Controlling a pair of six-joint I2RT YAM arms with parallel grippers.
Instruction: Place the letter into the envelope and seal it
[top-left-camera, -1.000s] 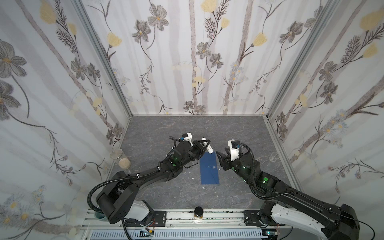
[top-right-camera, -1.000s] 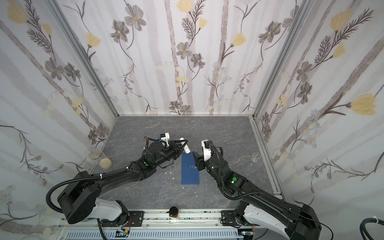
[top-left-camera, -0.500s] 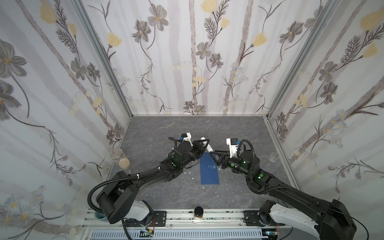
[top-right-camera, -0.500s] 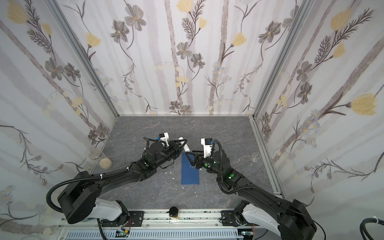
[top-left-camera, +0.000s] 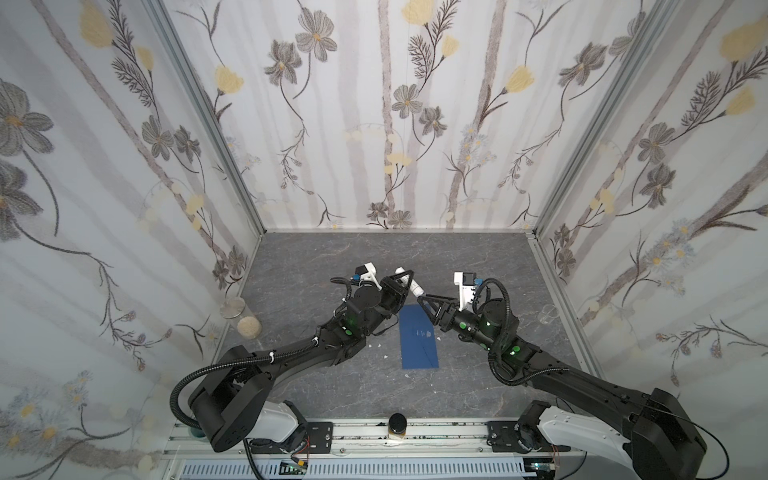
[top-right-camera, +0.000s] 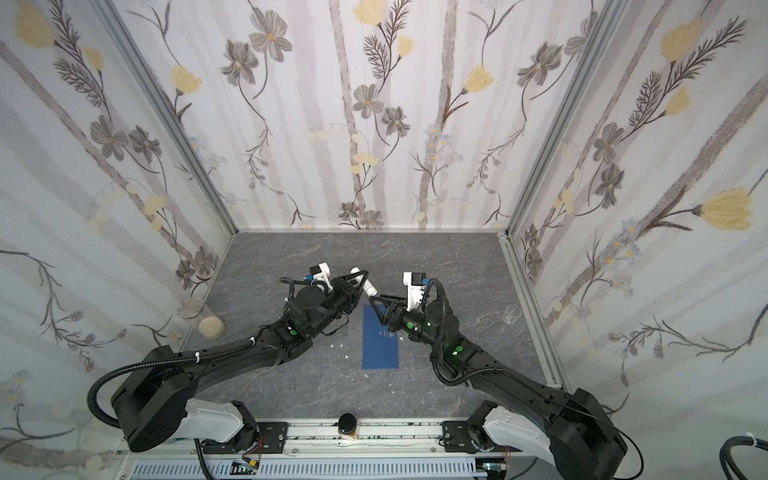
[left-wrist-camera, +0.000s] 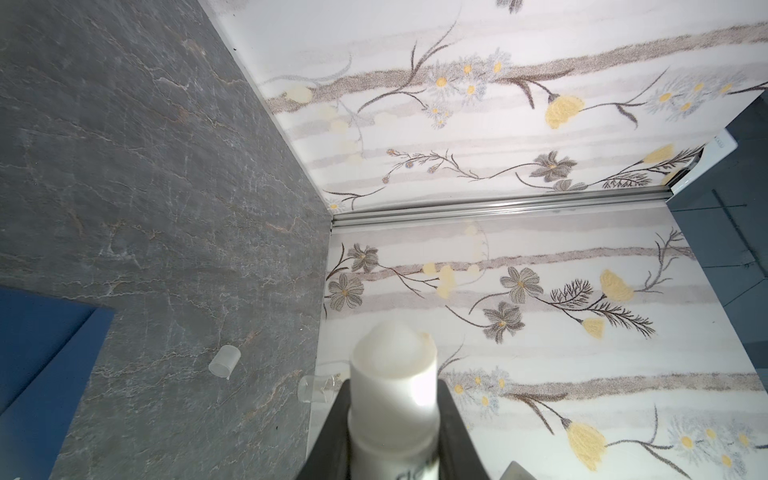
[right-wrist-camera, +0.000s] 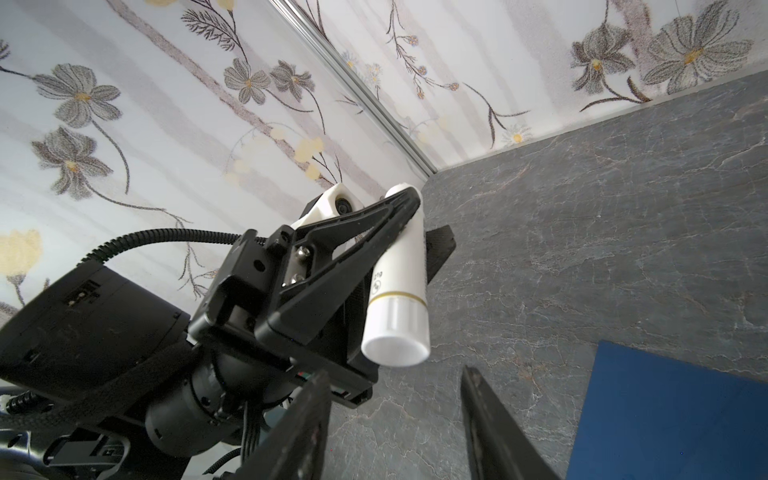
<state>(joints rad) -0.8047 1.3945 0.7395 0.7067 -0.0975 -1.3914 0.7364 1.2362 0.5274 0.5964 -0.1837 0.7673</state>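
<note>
The dark blue envelope (top-left-camera: 419, 337) (top-right-camera: 380, 340) lies flat on the grey table between the two arms, flap folded down. The letter is hidden. My left gripper (top-left-camera: 405, 277) (left-wrist-camera: 395, 401) is shut on a white glue stick (top-left-camera: 411, 284) (left-wrist-camera: 392, 386), held above the envelope's far end with its uncapped tip facing the back corner. My right gripper (top-left-camera: 422, 302) (right-wrist-camera: 395, 419) stands open, pointed at the glue stick's (right-wrist-camera: 399, 299) flat base. That base sits just ahead of the jaws, not between them. A corner of the envelope (right-wrist-camera: 673, 415) shows beside my right fingers.
A clear cap (top-left-camera: 547, 312) (left-wrist-camera: 225, 362) lies near the right wall. A jar of pale grains (top-left-camera: 248, 325) and a clear lidded jar (top-left-camera: 232, 307) stand by the left wall. A dark jar (top-left-camera: 397, 424) sits on the front rail. Small white scraps (top-left-camera: 376, 345) dot the table.
My right gripper has swung from beside the envelope up toward the glue stick's base, and its jaws have narrowed a little. The left arm has shifted a little, and the envelope has not moved.
</note>
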